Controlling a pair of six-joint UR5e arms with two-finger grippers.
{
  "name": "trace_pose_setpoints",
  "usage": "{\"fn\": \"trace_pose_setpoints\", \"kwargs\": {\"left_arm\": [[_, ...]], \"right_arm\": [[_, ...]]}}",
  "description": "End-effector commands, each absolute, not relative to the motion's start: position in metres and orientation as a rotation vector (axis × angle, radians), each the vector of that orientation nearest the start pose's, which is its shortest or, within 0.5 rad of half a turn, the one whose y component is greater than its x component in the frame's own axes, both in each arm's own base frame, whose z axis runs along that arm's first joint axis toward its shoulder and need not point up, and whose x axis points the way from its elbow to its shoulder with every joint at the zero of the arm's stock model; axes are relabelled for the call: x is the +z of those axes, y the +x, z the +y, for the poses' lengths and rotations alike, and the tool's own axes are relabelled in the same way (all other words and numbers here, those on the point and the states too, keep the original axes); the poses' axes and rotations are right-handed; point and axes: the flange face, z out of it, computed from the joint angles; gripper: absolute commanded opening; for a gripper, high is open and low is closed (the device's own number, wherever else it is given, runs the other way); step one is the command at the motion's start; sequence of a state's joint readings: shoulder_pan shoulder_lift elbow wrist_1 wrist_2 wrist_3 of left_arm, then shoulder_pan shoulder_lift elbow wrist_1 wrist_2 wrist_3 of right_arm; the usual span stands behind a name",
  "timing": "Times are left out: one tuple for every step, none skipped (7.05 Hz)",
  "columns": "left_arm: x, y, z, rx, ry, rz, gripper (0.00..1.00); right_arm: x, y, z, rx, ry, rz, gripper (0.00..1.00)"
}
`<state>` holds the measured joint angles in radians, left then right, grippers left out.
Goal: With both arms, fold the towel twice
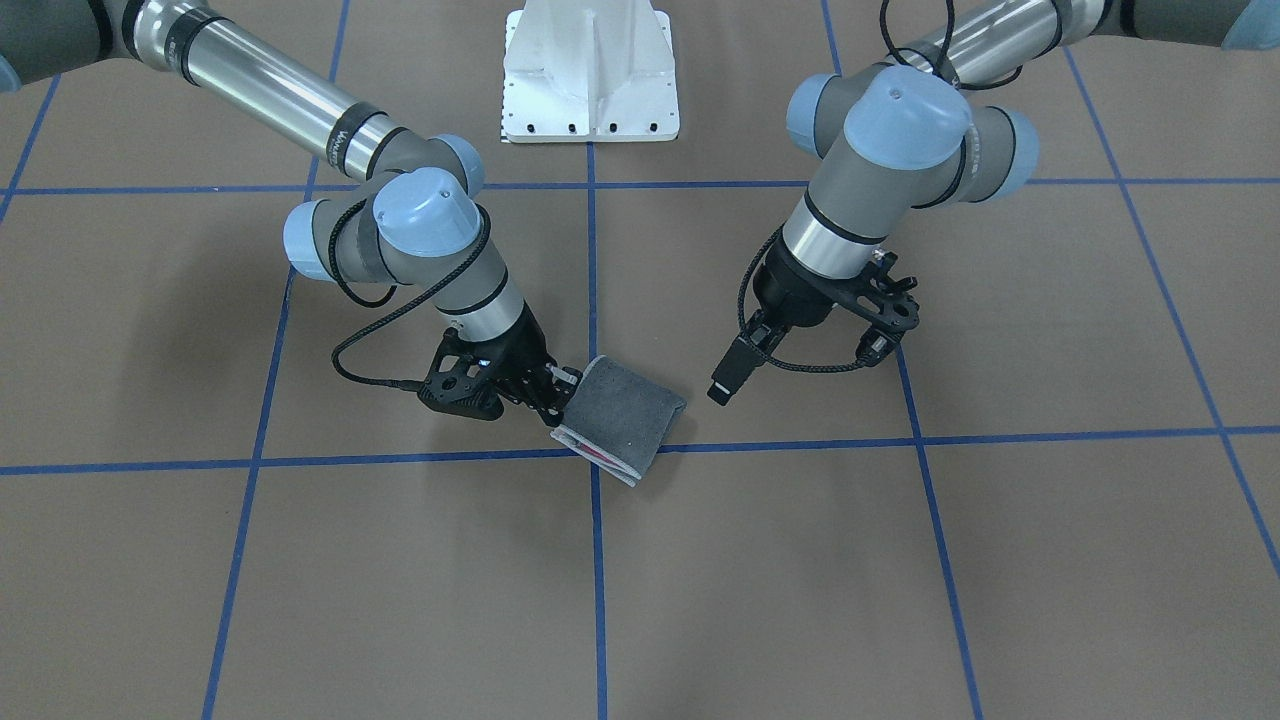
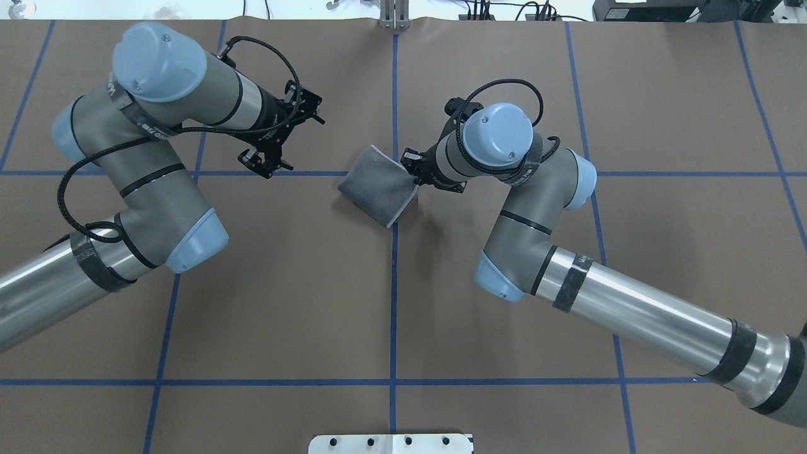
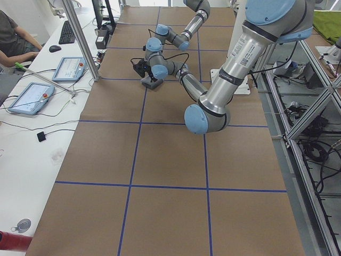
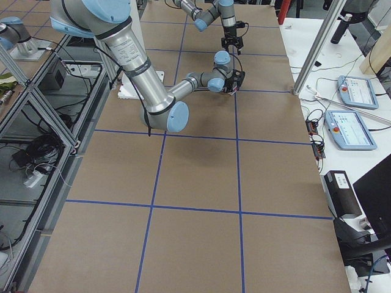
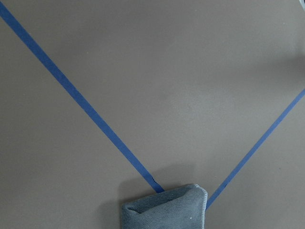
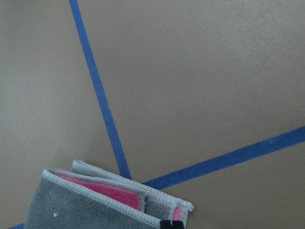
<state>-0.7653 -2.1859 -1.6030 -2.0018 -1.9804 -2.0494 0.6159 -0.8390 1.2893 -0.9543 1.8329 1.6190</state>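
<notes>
The towel (image 1: 630,410) lies folded small at the table's middle, dark grey face out, with pink showing between the layers at its open edge. It also shows in the overhead view (image 2: 377,183), the left wrist view (image 5: 167,210) and the right wrist view (image 6: 86,205). My right gripper (image 1: 558,400) is low at the towel's open edge, shut on its corner; it also shows in the overhead view (image 2: 413,170). My left gripper (image 1: 722,385) hangs above the table, apart from the towel's other side, empty, with jaws that look open; it shows in the overhead view (image 2: 265,161) too.
The table is brown paper (image 1: 900,580) with a blue tape grid (image 1: 596,560). The white pedestal base (image 1: 590,80) stands at the robot's side. Operator tablets (image 3: 26,98) and a keyboard sit on a side bench beyond the table's edge.
</notes>
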Motion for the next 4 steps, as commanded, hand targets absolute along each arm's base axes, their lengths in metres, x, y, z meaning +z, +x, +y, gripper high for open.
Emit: {"fn": "trace_pose_setpoints", "kwargs": {"left_arm": [[0.228,0.43,-0.543,-0.887,-0.221,1.145,1.0],[0.228,0.43,-0.543,-0.887,-0.221,1.145,1.0],[0.228,0.429,-0.542,-0.886,-0.221,1.146,1.0],[0.226,0.428,-0.543,-0.886,-0.219,1.149,1.0]], "right_arm": [[0.27,-0.559,-0.54,0.458,0.081,-1.089,0.1],[0.267,-0.561,-0.542,0.46,0.082,-1.087,0.19],[0.262,-0.565,-0.544,0.463,0.08,-1.089,0.61],[0.26,-0.568,-0.545,0.466,0.076,-1.088,1.0]]}}
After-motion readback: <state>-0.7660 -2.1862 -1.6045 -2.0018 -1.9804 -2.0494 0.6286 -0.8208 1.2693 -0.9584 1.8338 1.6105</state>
